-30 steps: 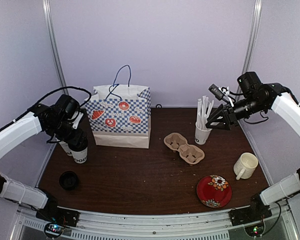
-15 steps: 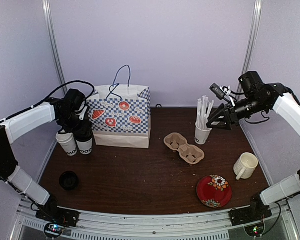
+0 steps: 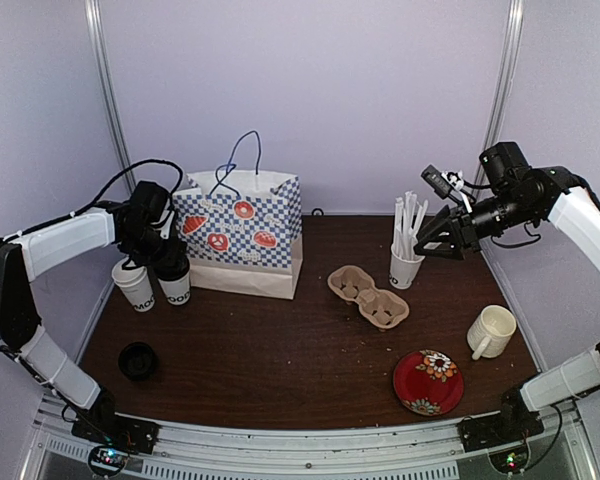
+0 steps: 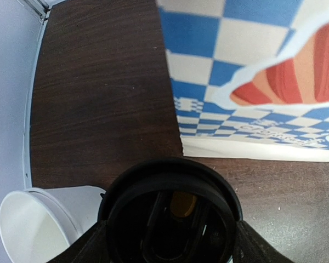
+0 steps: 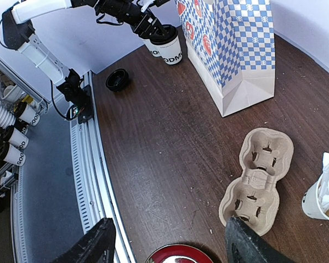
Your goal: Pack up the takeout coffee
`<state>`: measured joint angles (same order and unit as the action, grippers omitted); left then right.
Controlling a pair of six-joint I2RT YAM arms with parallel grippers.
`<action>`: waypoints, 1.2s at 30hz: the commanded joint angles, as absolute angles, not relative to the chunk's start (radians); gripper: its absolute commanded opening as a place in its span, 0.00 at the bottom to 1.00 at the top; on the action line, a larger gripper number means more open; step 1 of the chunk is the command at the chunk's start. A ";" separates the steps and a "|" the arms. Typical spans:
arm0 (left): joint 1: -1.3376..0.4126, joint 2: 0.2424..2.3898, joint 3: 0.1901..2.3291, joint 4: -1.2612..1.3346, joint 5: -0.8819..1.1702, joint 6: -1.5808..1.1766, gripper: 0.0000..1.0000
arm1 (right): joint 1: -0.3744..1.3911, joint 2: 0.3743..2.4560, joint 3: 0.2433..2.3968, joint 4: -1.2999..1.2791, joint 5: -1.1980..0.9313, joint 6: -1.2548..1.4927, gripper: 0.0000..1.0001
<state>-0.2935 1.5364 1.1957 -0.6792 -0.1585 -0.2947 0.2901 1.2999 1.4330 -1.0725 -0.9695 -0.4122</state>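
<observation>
A white paper coffee cup with a black lid (image 3: 175, 284) stands at the table's left, close to the blue checked paper bag (image 3: 242, 236). My left gripper (image 3: 164, 262) is opening around it from above. In the left wrist view the lid (image 4: 170, 219) fills the gap between my fingers (image 4: 93, 247), with the bag (image 4: 252, 66) just beyond. A second white cup without a lid (image 3: 137, 286) (image 4: 33, 230) stands touching or nearly touching the lidded cup's left side. My right gripper (image 3: 432, 240) (image 5: 170, 246) hangs open and empty over the back right.
A loose black lid (image 3: 137, 359) lies near the front left. A cardboard cup carrier (image 3: 368, 296) sits mid-table. A cup of white stirrers (image 3: 407, 262) stands beside my right gripper. A cream mug (image 3: 491, 331) and a red plate (image 3: 428, 381) lie front right.
My left gripper carried the lidded cup back and right, setting it beside the open cup near the bag. The bag shifted slightly. The right arm stayed still.
</observation>
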 commanded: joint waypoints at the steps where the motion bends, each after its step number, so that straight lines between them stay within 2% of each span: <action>1: -0.285 1.541 1.177 -0.669 -0.160 -0.326 0.76 | 0.282 1.299 1.418 -1.053 -0.981 -0.411 0.72; 13: -0.285 1.477 1.190 -0.733 -0.176 -0.339 0.86 | 0.282 1.306 1.422 -1.051 -0.989 -0.408 0.72; 17: -0.287 1.449 1.225 -0.775 -0.151 -0.323 0.86 | 0.282 1.307 1.427 -1.052 -0.994 -0.404 0.72; 20: -0.287 1.382 1.253 -0.802 -0.119 -0.321 0.82 | 0.282 1.308 1.430 -1.052 -0.996 -0.395 0.72; 24: -0.285 1.311 1.289 -0.879 -0.223 -0.305 0.71 | 0.283 1.309 1.434 -1.054 -0.992 -0.394 0.72; 27: -0.281 1.335 1.333 -0.964 -0.265 -0.262 0.60 | 0.283 1.306 1.428 -1.047 -0.985 -0.393 0.72; 30: -0.253 1.384 1.357 -1.034 -0.246 -0.236 0.53 | 0.282 1.306 1.425 -1.046 -0.981 -0.394 0.72; 36: -0.155 1.426 1.312 -1.019 -0.144 -0.213 0.53 | 0.282 1.303 1.419 -1.045 -0.985 -0.391 0.72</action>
<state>-0.2123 1.4044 1.3407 -0.9966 -0.2119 -0.2474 0.2901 1.3041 1.4284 -1.0634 -0.9722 -0.3954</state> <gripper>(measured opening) 0.525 0.718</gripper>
